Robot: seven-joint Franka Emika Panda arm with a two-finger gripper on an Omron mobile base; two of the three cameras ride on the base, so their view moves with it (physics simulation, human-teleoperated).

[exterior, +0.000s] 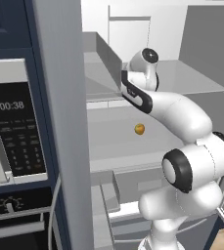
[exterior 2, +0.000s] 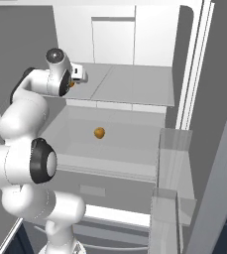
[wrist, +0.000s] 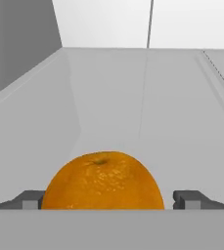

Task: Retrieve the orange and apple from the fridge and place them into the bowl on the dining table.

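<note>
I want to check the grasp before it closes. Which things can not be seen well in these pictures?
- Gripper, open: in both base views the arm's own wrist covers the fingers.
- Orange: in the hand view its bottom is cut off at the lower edge, so contact with the fridge shelf cannot be told.
- Small fruit on the lower shelf: too small in both base views to name.
</note>
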